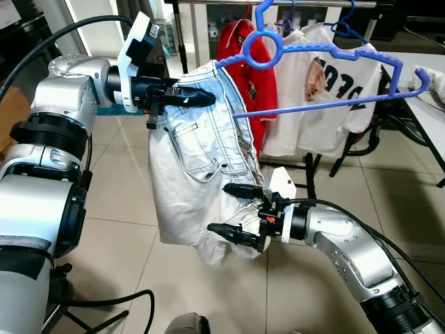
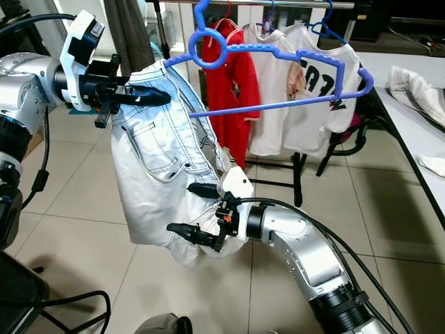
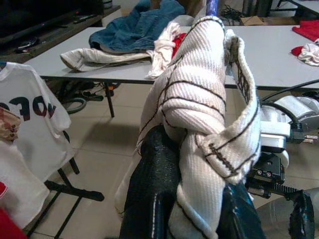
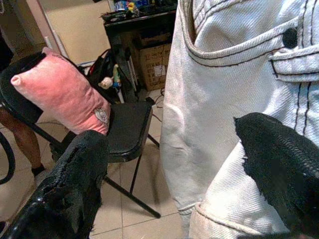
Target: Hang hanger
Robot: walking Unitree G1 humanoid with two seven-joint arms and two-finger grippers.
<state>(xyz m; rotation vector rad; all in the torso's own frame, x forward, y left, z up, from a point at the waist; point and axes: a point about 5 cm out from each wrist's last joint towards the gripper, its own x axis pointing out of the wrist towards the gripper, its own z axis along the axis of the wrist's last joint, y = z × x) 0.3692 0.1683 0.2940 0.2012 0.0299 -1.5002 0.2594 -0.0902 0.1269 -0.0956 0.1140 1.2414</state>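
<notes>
The blue hanger [image 1: 316, 73] sits in the upper middle of the frame, tilted, its hook [image 1: 268, 17] up beside the rail [image 1: 278, 3] at the top edge; whether it has caught the rail I cannot tell. One end is threaded into the white shorts [image 1: 198, 163], which droop to centre frame. The left gripper [image 1: 188, 97], upper left, is pinching the shorts' waistband. The right gripper [image 1: 233, 212], lower centre, has its fingers spread around the shorts' lower hem. Judged from this, the shorts are only partly on, and the hanging is probably left to do. A red shirt [image 1: 240, 42] and white shirt [image 1: 327, 90] already hang behind.
</notes>
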